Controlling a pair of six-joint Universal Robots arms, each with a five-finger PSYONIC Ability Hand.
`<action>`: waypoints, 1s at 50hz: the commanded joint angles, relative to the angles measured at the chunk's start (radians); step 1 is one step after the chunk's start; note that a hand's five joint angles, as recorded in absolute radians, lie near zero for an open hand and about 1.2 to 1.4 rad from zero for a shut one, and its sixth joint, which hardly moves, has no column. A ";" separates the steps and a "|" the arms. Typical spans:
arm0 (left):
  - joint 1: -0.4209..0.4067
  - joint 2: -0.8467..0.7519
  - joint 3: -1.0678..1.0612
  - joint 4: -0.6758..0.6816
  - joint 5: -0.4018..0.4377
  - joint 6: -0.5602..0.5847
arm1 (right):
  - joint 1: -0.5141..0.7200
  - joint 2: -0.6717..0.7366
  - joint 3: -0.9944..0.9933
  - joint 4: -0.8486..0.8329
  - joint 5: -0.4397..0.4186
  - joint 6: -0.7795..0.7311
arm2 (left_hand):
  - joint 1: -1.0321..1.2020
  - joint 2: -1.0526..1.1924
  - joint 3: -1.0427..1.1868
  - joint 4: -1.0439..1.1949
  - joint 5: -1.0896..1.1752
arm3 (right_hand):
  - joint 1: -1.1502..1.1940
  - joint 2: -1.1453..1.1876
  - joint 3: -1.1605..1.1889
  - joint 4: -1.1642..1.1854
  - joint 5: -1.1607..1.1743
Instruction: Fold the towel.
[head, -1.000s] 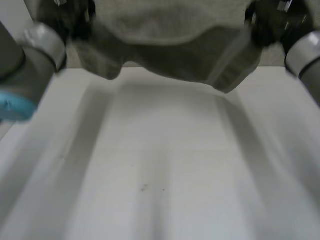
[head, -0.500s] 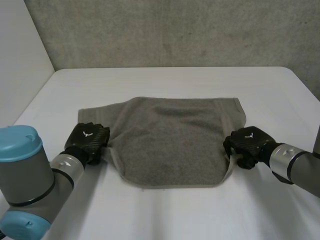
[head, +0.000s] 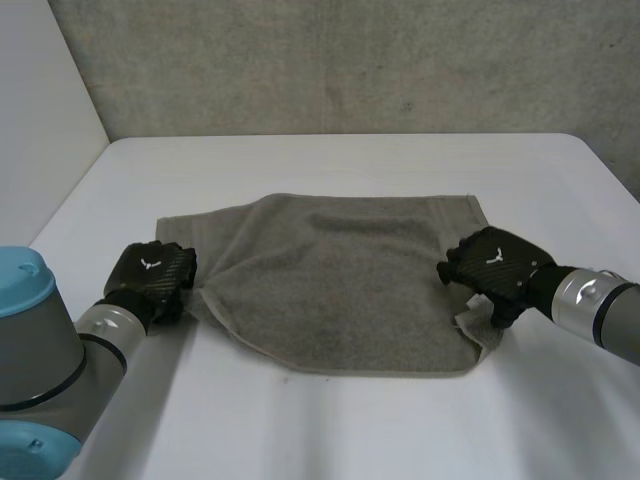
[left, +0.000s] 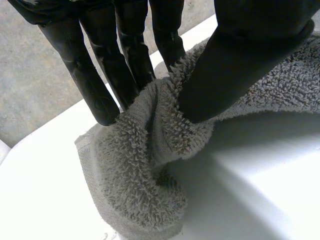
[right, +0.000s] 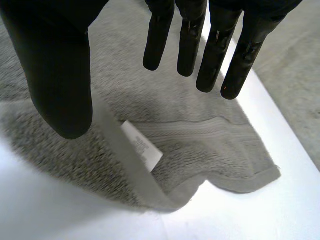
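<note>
the towel (head: 340, 290) lies in the middle of the white table (head: 330, 440), spread out in a single layer, not yet folded; our left hand (head: 150, 278) is at the towel's left edge and our right hand (head: 492, 265) at its right edge. the left hand has the cloth; its thumb (left: 235, 65) presses a ridge of terry against straight fingers (left: 125, 70); the right hand holds nothing, its fingers (right: 220, 55) straight and spread above the cloth, the thumb well apart from them.

we judge the step in hand to be spreading the towel and getting hold of its near corners; the near edge runs in a curve rather than a line, so we ought to draw both sides outward evenly; the left should lower its bunched edge without dragging it, since the cloth there is gathered into a hump; the right should smooth the near right corner, which is curled over, before any fold.

the head view gives us the whole outline but shows both hands from the back, so neither grip can be read there; the left wrist view shows the pinch itself; the right wrist view shows the gap between fingers and towel, a white label (right: 141, 146) by the flipped hem, and a woven band (right: 215, 131) across the cloth.
</note>
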 joint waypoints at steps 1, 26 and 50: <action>0.002 -0.001 0.000 0.000 0.000 0.001 | -0.009 0.009 0.047 0.017 -0.004 -0.157 | 0.144 0.145 0.145 0.146 0.143 | 0.005 0.036 0.045 0.046 0.051; 0.002 -0.001 -0.011 0.000 0.002 0.001 | -0.055 0.035 0.101 -0.036 -0.028 -0.260 | 0.091 0.093 0.092 0.093 0.090 | 0.864 0.895 0.904 0.905 0.910; -0.002 0.101 -0.105 -0.012 0.003 0.010 | -0.101 -0.079 0.253 -0.271 0.191 0.228 | -0.813 -0.812 -0.812 -0.811 -0.814 | 0.864 0.895 0.904 0.905 0.910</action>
